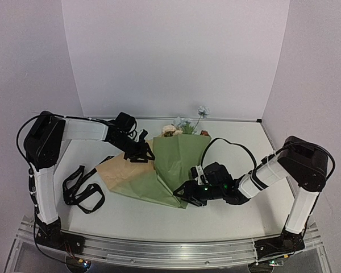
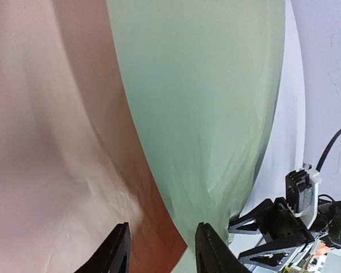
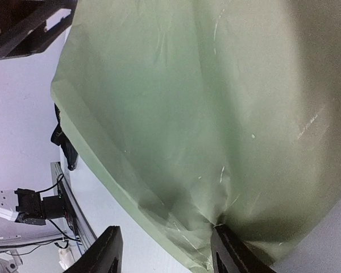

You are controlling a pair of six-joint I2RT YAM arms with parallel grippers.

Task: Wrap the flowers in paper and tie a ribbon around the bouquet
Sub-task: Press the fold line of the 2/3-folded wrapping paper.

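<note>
Left claw (image 1: 140,152) sits left of centre in the overhead view, at the upper edge of the paper (image 1: 176,165). Its fingers (image 2: 118,253) are parted, with nothing pinched between them. Wrapping looks half done. I judge the best move is to take the tan flap by its very edge and carry it low and slow across the green fold, so the sheet rolls rather than creases. Right of centre, the right claw (image 1: 186,190) is also spread, one finger (image 3: 230,250) against the paper's puckered bottom corner. It should pin that narrow end so the bunch does not slide out.

At the far left of the surface (image 1: 233,219), the ribbon (image 1: 82,190) lies in loose black loops beside the paper's tan corner. The paper lies mid-frame, tan face showing on its left and olive green folded over toward the right. The flowers (image 1: 184,126) poke out above its top edge, pale blue, cream and brownish.
</note>
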